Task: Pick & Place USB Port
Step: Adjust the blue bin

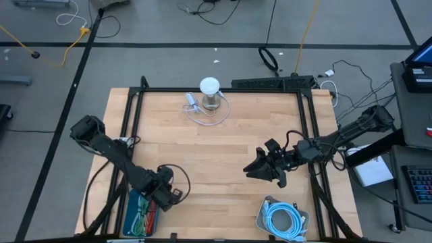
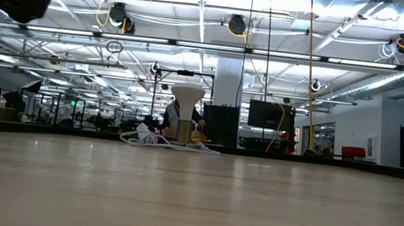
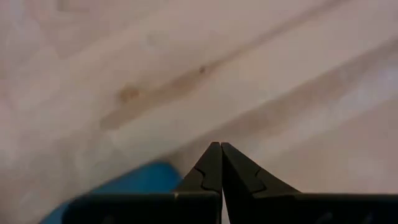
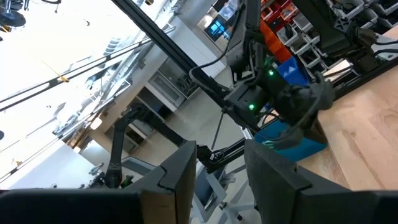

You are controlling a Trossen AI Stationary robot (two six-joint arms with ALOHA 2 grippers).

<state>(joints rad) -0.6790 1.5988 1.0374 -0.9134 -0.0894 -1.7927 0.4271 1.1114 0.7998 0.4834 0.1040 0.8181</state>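
A small grey-white USB piece [image 1: 192, 101] lies on the wooden table near its far edge. A looped white cable [image 1: 206, 118] joins it to a white round-topped stand [image 1: 210, 90], which the low view also shows [image 2: 185, 111]. My left gripper [image 1: 167, 194] points down over bare wood at the near left, beside a blue bin [image 1: 138, 212]. In the left wrist view it [image 3: 221, 149] is shut with nothing between its fingers. My right gripper [image 1: 258, 169] hangs level above the table's right half. Its fingers stand open and empty in the right wrist view [image 4: 217, 168].
The blue bin [image 3: 134, 180] at the near left corner holds red and green cables. A grey tray [image 1: 264, 219] with a coiled light-blue cable [image 1: 283, 219] sits at the near right. A black frame [image 1: 223, 90] runs round the table. Bare wood lies across the middle.
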